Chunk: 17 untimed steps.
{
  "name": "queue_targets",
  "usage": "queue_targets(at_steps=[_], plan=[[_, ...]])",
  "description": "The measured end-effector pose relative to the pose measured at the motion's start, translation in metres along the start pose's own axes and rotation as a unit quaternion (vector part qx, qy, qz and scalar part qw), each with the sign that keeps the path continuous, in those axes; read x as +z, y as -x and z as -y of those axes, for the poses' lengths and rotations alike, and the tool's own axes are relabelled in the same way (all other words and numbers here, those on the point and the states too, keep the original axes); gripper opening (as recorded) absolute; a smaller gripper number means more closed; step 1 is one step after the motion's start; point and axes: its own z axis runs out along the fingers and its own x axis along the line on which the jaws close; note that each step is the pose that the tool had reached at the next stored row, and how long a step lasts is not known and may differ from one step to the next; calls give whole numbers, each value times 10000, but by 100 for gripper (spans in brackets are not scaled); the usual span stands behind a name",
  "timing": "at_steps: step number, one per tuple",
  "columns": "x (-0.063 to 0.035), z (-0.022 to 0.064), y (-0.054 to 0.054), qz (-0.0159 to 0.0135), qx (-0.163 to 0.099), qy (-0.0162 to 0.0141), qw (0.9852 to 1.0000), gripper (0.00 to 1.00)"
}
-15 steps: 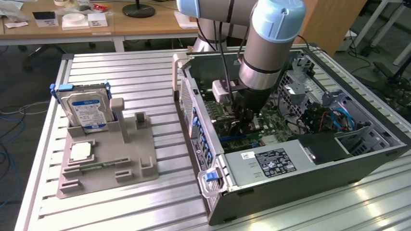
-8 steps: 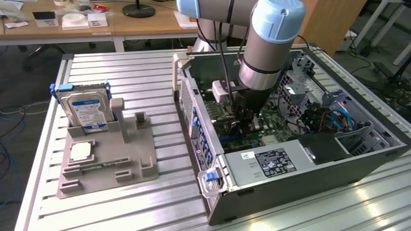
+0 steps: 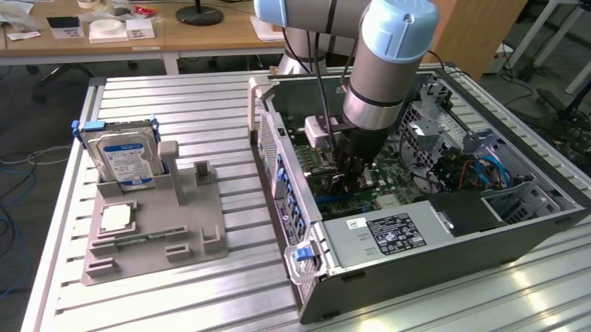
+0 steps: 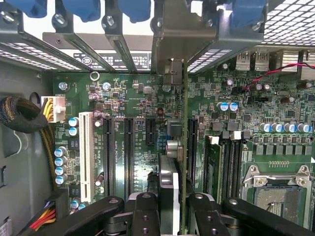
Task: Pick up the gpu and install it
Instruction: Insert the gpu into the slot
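I've got the arm reaching deep into the open computer case [image 3: 517, 228], and my hand [image 4: 170, 211] is partly closed, pinching the gpu [image 4: 183, 147] edge-on between its fingers [image 4: 145, 216]. In the wrist view the card stands upright over the motherboard [image 4: 246, 113], its thin board running up toward the rear slot openings and its silvery bracket end [image 4: 173, 69] sitting up by the metal slot covers. It looks lined up along one of the long black expansion slots [image 4: 129, 147], but I can't tell whether the edge is already pressed home or just resting above it. So by my reading the pick-up is done and the card is inside the case; the seating itself is what's in question, and I haven't let go.

In the exterior view, the case lies on its side on the ribbed metal worktop [image 3: 185, 104]. Toward that view's left sits a grey parts holder [image 3: 157, 235], with the blue-framed hard drive [image 3: 120, 152] standing upright in it and a narrow green memory stick [image 3: 138, 238] lying low in its groove. The power supply [image 3: 388, 235] with its label sits at the case's near end.

Behind the worktop there's a wooden desk [image 3: 185, 34] with small boxes and a lamp base, and cables trail on the floor at the exterior view's left.
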Motion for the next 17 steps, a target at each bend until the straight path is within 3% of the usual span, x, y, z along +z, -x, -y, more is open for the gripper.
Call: queue_targets(at_steps=[17], plan=[[54, -22, 0, -1, 1, 3, 10000, 28]])
